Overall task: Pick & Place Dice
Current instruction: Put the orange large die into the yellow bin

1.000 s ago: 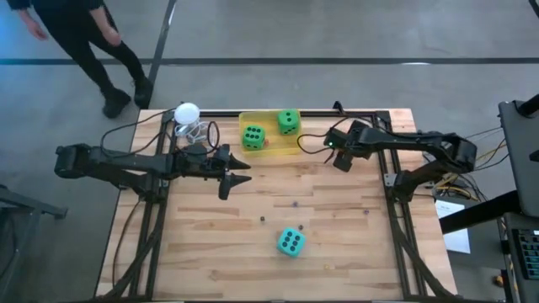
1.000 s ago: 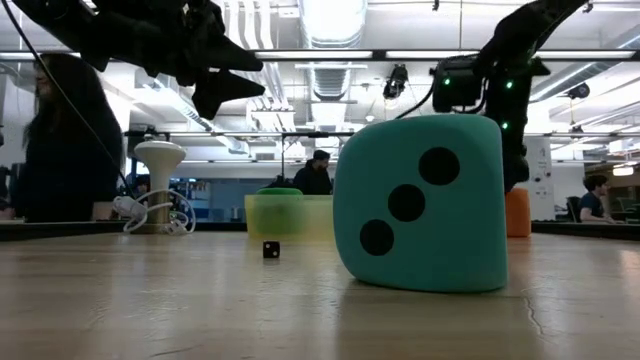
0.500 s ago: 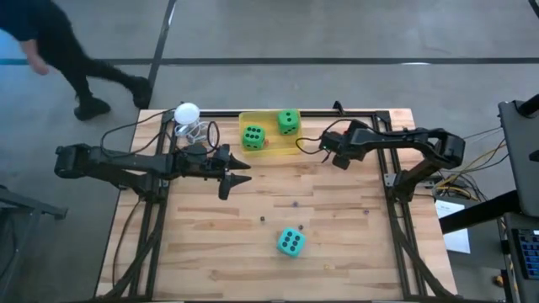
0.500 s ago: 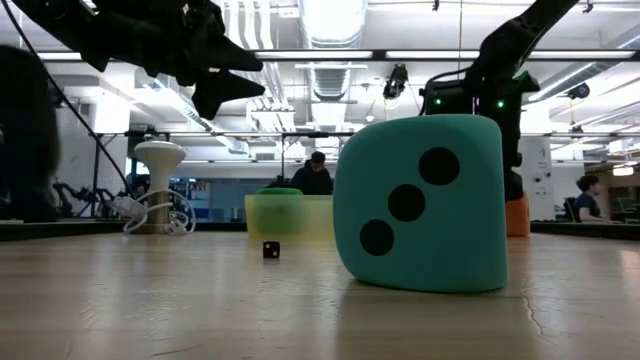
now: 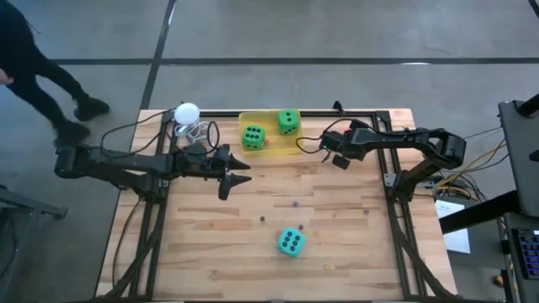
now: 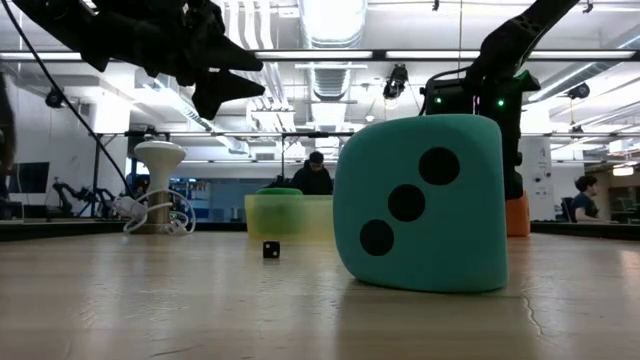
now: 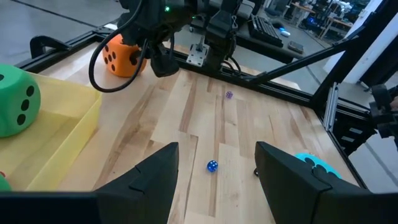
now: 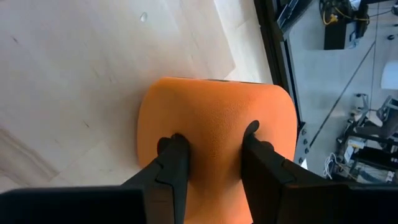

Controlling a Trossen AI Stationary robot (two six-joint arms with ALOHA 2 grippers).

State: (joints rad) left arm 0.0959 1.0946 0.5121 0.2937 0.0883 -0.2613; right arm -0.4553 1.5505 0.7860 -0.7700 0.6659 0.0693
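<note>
The orange die (image 8: pixel 217 118) sits on the table near its far right part, with my right gripper (image 8: pixel 214 140) down on it and its fingers closed into the foam; the arm hides the die in the high view. Two bright green dice (image 5: pixel 253 136) (image 5: pixel 288 122) lie in the yellow tray (image 5: pixel 271 151) at the far edge. The teal die (image 5: pixel 290 242) rests on the table near the front. My left gripper (image 5: pixel 237 175) hovers open above the table's middle left, holding nothing. My right gripper comes at the orange die from above, pointing down. Both fingertips (image 8: pixel 176 144) sink into the die's upper face (image 8: pixel 214 112) and dent it, with foam pinched between them. The die rests with its bottom on the table (image 6: pixel 517 215).
A white ball (image 5: pixel 186 112) on a stand with a coiled cable stands at the far left corner. Tiny dice lie on the wood, one blue (image 7: pixel 212 165) and one dark (image 6: pixel 271 249). A person's legs (image 5: pixel 50 67) show on the floor beyond the table's left.
My right gripper has come down onto the orange die and shifted slightly toward the yellow tray. The person beyond the table has walked off to the left.
</note>
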